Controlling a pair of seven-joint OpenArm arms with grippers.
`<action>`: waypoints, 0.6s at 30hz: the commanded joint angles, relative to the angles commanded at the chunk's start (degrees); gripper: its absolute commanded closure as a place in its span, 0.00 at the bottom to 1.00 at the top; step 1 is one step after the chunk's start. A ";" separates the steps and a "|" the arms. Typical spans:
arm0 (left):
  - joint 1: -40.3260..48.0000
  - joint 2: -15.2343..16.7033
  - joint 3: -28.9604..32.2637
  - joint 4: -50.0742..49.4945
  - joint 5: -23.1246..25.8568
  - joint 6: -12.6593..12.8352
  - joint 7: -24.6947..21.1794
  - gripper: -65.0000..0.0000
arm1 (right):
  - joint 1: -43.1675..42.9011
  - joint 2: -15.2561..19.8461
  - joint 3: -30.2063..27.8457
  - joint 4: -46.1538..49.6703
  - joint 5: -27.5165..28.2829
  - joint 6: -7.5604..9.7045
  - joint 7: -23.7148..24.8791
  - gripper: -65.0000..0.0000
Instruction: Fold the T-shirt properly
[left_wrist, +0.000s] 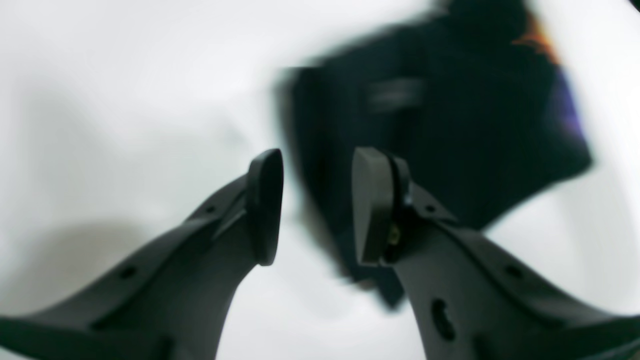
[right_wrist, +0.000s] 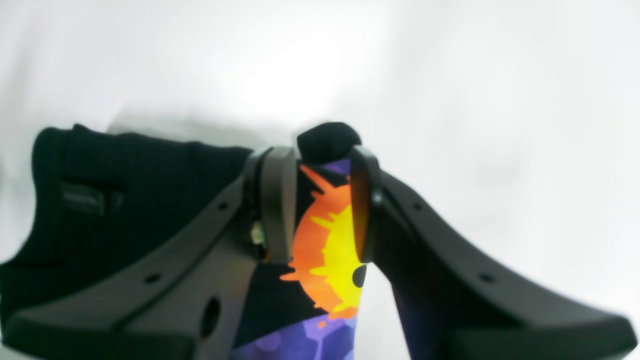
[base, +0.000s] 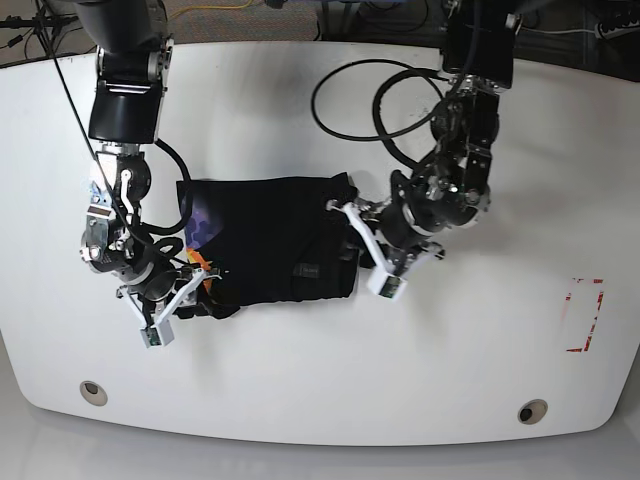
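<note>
T-shirt (base: 270, 240) folded compact on desk (base: 480, 350); right fingers (right_wrist: 320, 200) parted over printed fold; left fingers (left_wrist: 315, 205) parted, empty, beside opposite edge; soft, limp, light; best gripped at corners.

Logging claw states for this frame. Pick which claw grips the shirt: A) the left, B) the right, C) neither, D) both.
C: the right claw is open over the shirt at its orange-yellow print, and the left claw is also open with nothing between its fingers.
</note>
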 joint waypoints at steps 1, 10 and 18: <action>0.00 0.35 0.62 -0.53 0.09 0.00 0.00 0.66 | 0.00 -0.09 0.00 -1.14 -0.35 0.44 0.97 0.73; 0.09 1.85 2.29 -7.47 0.18 0.00 0.00 0.66 | 0.44 -2.73 -0.97 -14.59 -11.34 4.57 15.74 0.73; -4.57 -0.35 2.55 -18.20 0.26 0.00 -0.26 0.66 | -1.58 -1.32 1.58 -20.40 -13.80 7.74 20.92 0.73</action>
